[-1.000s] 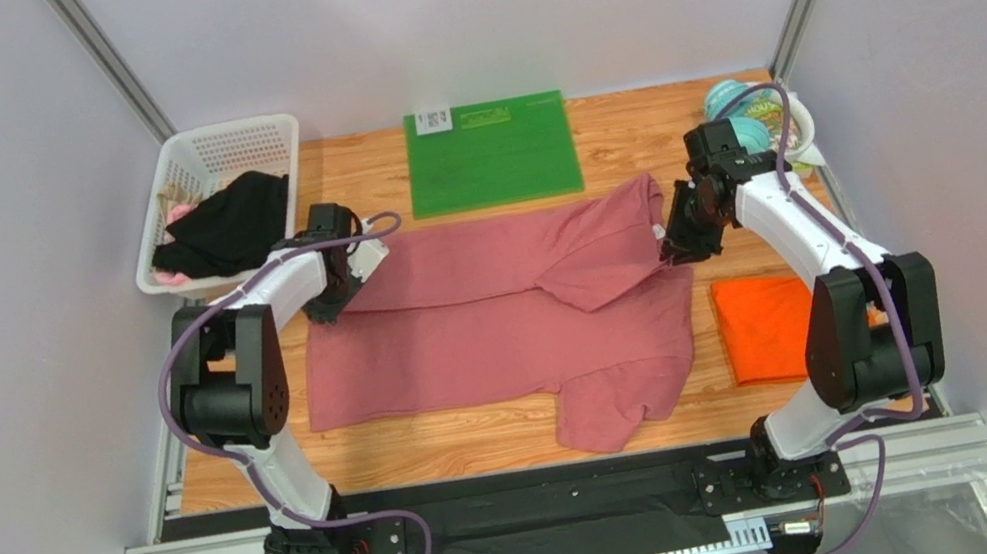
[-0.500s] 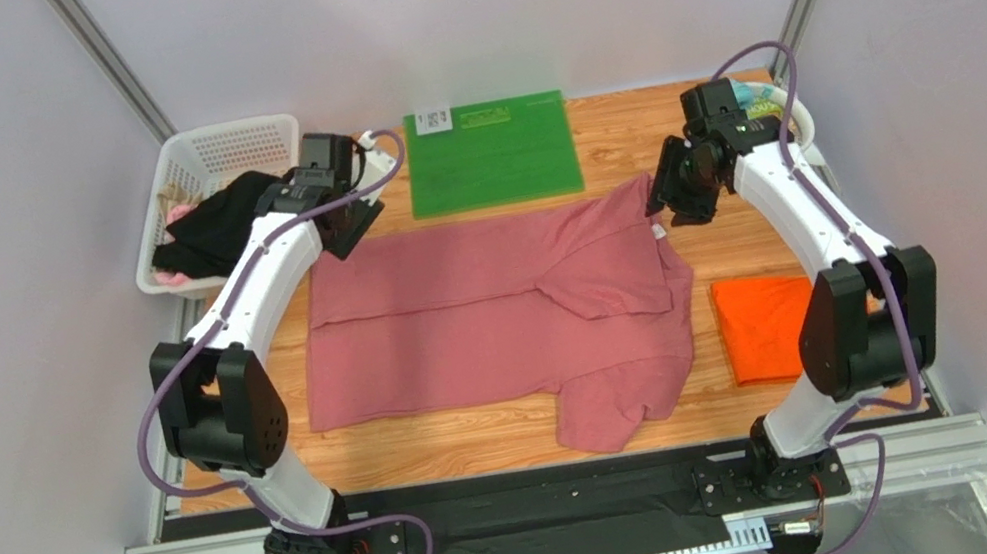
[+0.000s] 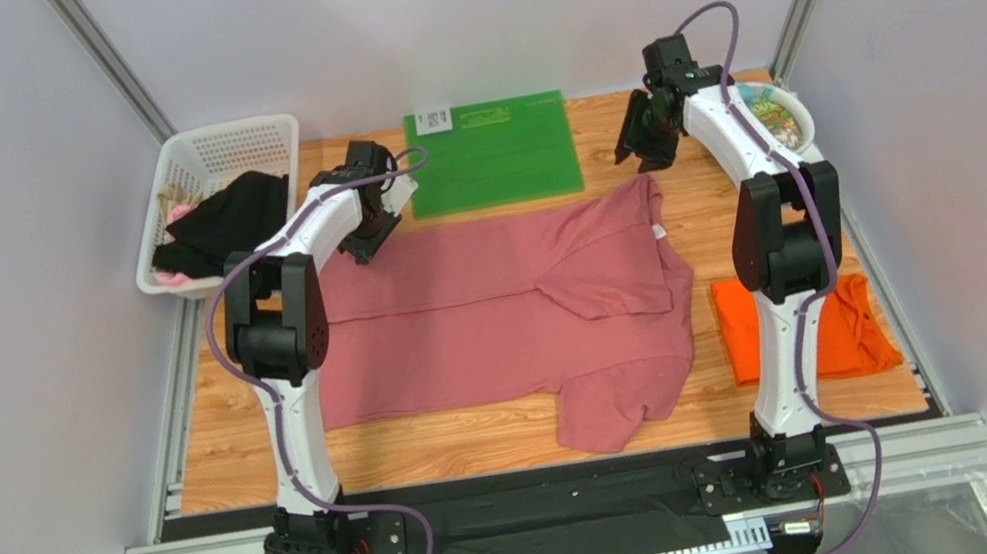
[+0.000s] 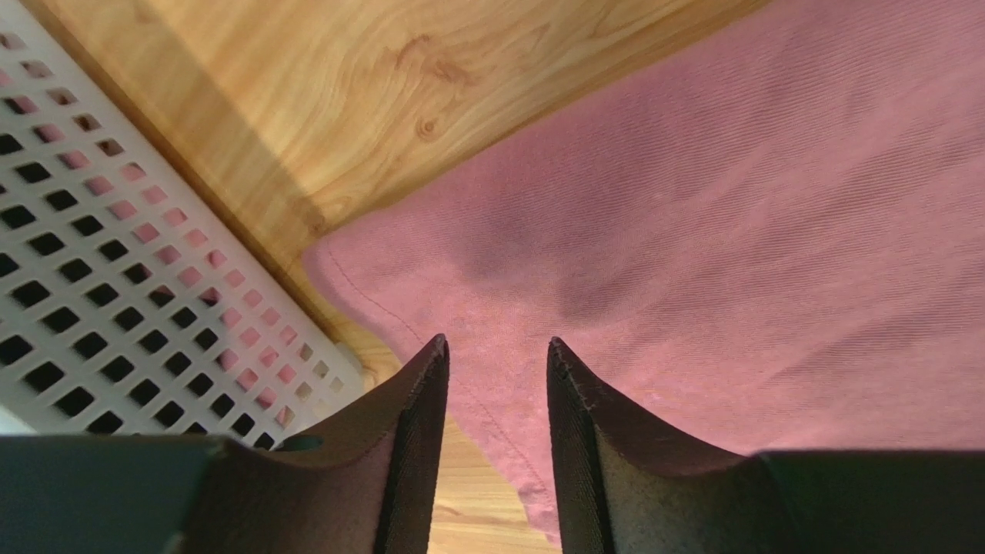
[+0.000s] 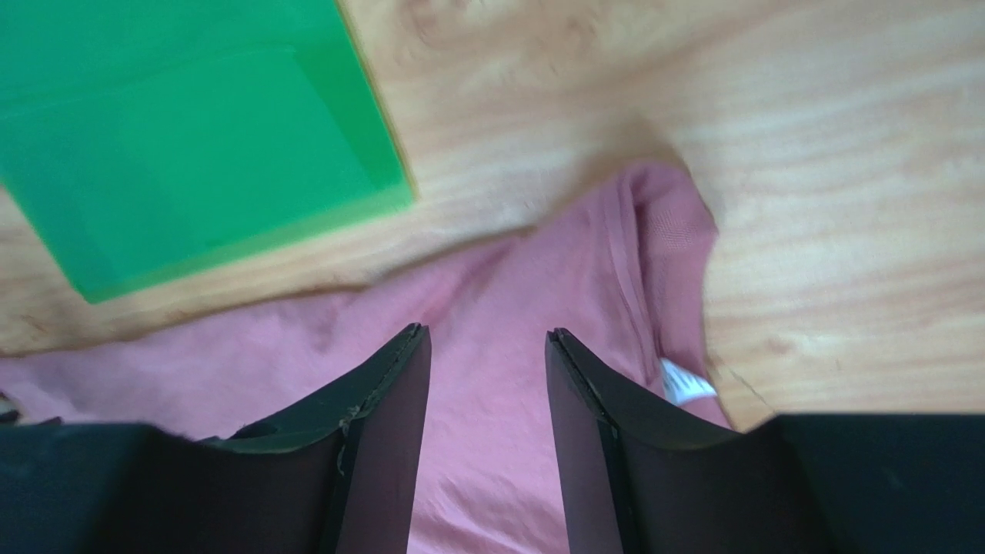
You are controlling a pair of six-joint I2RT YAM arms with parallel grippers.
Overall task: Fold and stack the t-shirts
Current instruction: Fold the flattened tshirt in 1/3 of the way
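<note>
Bench (image 3: 452,437): light wood-grain top, carrying everything below.
Mat (image 3: 490,153): flat green rectangle, lying at the far edge of the bench, near the middle.
Label (image 3: 432,119): small white tag with dark print, on the mat's far left corner.
Basket (image 3: 221,150): white plastic with lattice walls, at the far left corner.
Black cloth (image 3: 224,226): heaped in the basket, within its rim.
Pink scraps (image 3: 169,278): pale bits showing at the basket's near left, under the black cloth.
Bowl (image 3: 792,118): pale, at the far right corner, partly hidden; its mixed-colour contents are too small to tell.
Rail (image 3: 558,517): silver slotted metal along the near edge.
</note>
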